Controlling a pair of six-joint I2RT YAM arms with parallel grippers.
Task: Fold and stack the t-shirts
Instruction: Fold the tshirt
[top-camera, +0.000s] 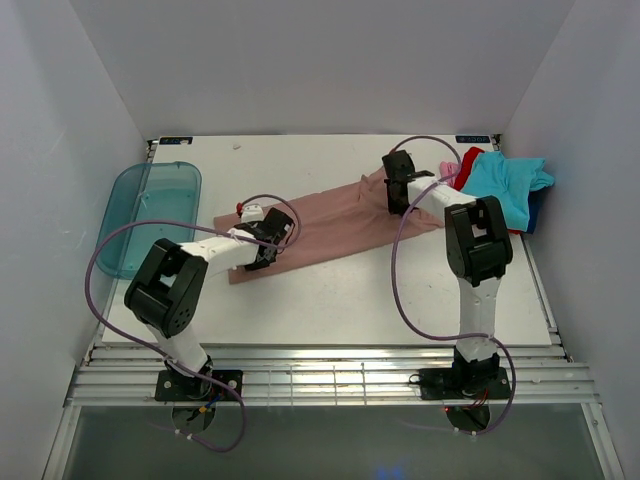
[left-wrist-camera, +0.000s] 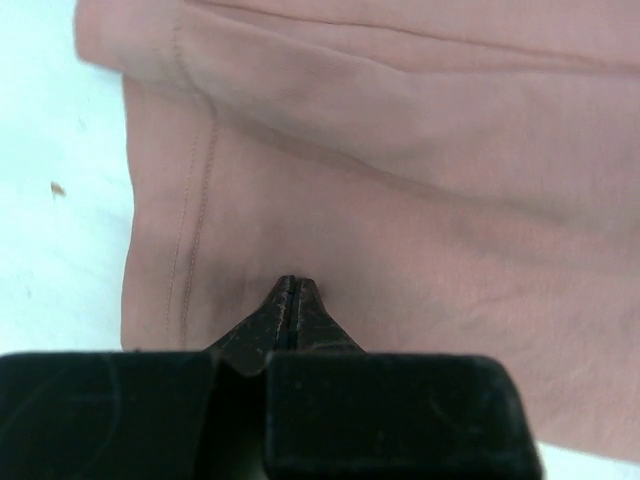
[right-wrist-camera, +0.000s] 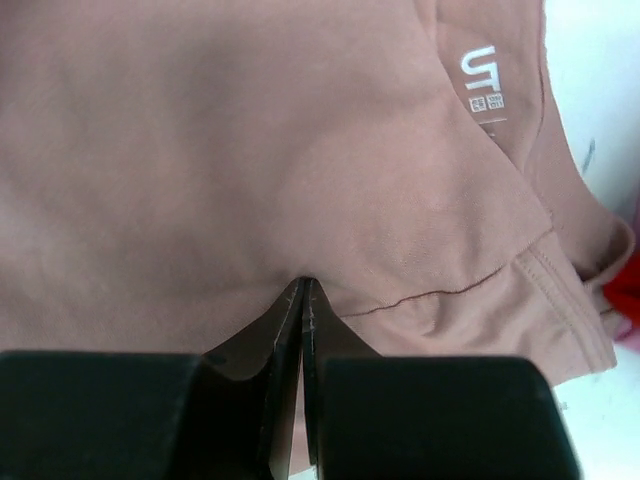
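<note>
The dusty-pink t-shirt (top-camera: 330, 230) lies folded into a long strip, running diagonally across the table. Its print is hidden. My left gripper (top-camera: 272, 240) is down on the strip's near-left hem end. Its jaws are shut, with the tips (left-wrist-camera: 289, 283) pinched into the pink cloth (left-wrist-camera: 400, 150). My right gripper (top-camera: 397, 195) is down on the far-right collar end. It is shut, with the tips (right-wrist-camera: 305, 283) puckering the cloth (right-wrist-camera: 200, 150) below the white neck label (right-wrist-camera: 480, 75). A pile of turquoise (top-camera: 505, 180), red (top-camera: 468, 160), pink (top-camera: 448, 170) and dark blue (top-camera: 535, 212) t-shirts lies at the far right.
A translucent teal tray (top-camera: 150, 215) sits at the table's left edge. White walls close in the back and both sides. A bit of red cloth (right-wrist-camera: 625, 290) shows at the right edge of the right wrist view. Purple cables loop beside both arms.
</note>
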